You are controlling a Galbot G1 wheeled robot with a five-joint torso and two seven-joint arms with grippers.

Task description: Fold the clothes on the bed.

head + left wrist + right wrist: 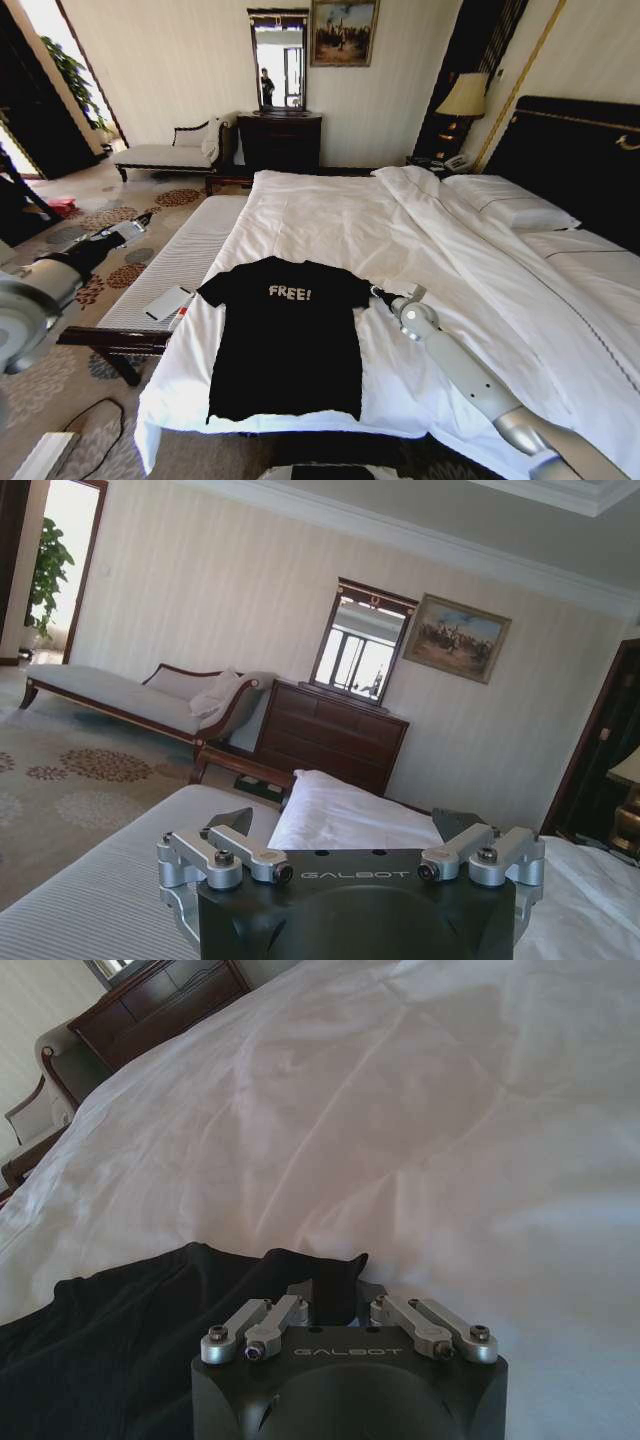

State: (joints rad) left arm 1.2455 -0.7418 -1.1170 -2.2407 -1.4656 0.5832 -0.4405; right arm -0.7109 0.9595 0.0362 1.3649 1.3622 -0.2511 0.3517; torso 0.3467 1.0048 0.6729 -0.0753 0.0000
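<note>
With the T-shirt (285,340) flat on the bed (330,215) near its foot, the right pincer (335,1295), nearly closed on the sleeve hem, should grip one layer only, while the left pincer (345,830) hangs open beside the bed.

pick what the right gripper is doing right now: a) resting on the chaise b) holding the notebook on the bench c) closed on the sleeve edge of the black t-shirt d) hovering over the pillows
c: in the right wrist view the right gripper has its fingers drawn together on the black T-shirt, and the head view puts it at the shirt's sleeve on the bed.
</note>
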